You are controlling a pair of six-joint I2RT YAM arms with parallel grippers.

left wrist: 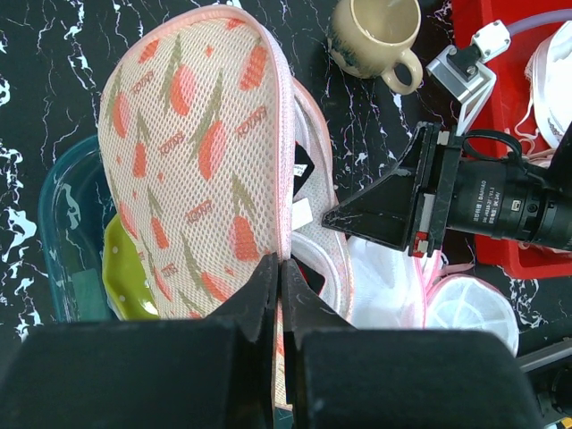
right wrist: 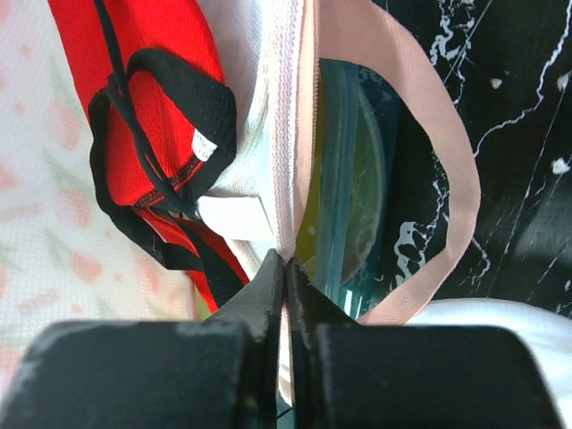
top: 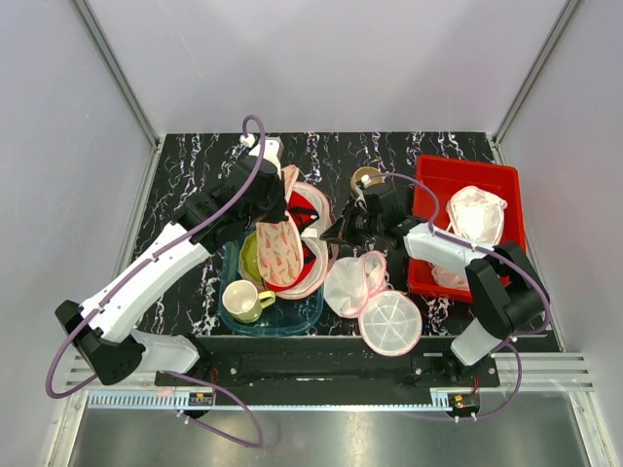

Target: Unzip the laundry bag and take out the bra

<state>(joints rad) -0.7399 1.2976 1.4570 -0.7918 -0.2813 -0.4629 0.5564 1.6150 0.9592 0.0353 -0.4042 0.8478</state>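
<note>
Grip state, both arms: the left gripper point(left wrist: 280, 268) is seen shut on the pink edging of the laundry bag point(left wrist: 179, 152); the right gripper point(right wrist: 284, 265) is seen pinched shut on the zip seam at the bag's mouth.

The bag is held upright between the two grippers, above the teal tray point(top: 310, 309); its mouth is seen parted. The bra point(right wrist: 152, 89) is taken to be the red, black-trimmed garment lying inside that mouth, though this cannot be confirmed; it has not been taken out.

Risks judged:
- It cannot be told whether the zip pull or only the tape is pinched; a pull on tape alone could slip off with nothing further opened.
- If the two grips are drawn apart too hard, the mesh could be strained or one edging lost.
- If the bag is dropped, the green bowl point(left wrist: 125, 268) in the tray could be knocked.
- The black strap could be snagged on the zip teeth during removal.
</note>
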